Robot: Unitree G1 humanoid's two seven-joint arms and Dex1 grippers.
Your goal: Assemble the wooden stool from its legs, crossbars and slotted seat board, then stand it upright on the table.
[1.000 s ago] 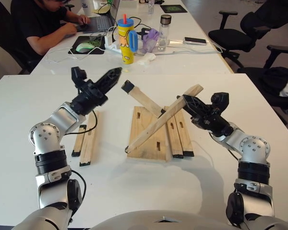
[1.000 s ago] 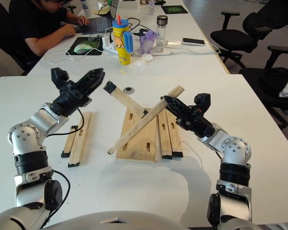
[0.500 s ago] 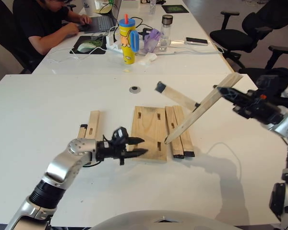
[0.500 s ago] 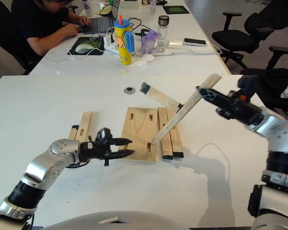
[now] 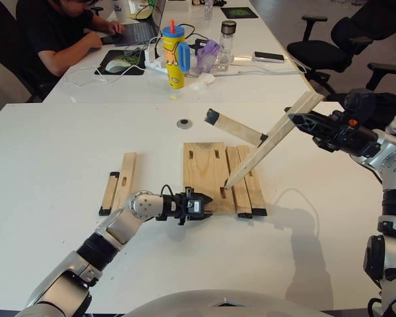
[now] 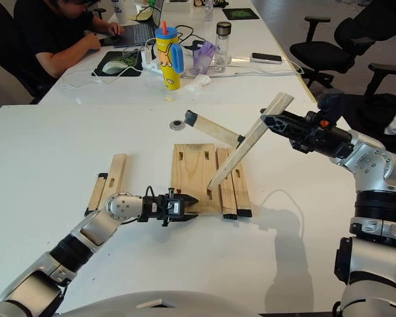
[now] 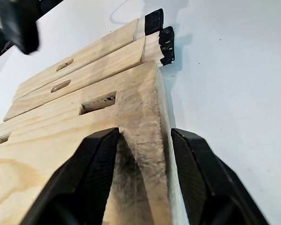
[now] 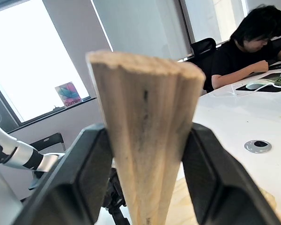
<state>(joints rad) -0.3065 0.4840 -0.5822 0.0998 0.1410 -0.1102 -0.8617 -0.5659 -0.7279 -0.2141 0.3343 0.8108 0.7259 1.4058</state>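
Presently, office table (image 5: 53,152) carries one seat board (image 5: 203,165), four loose bars (image 5: 124,181); left end effector (image 5: 208,200) open astride board, right end effector (image 5: 297,120) clamping a joined pair (image 5: 261,148).

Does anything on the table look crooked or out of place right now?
Yes. The leg in the right gripper hangs slanted over the seat board, with a black-tipped piece jutting sideways from it. The other wooden pieces lie flat and parallel.
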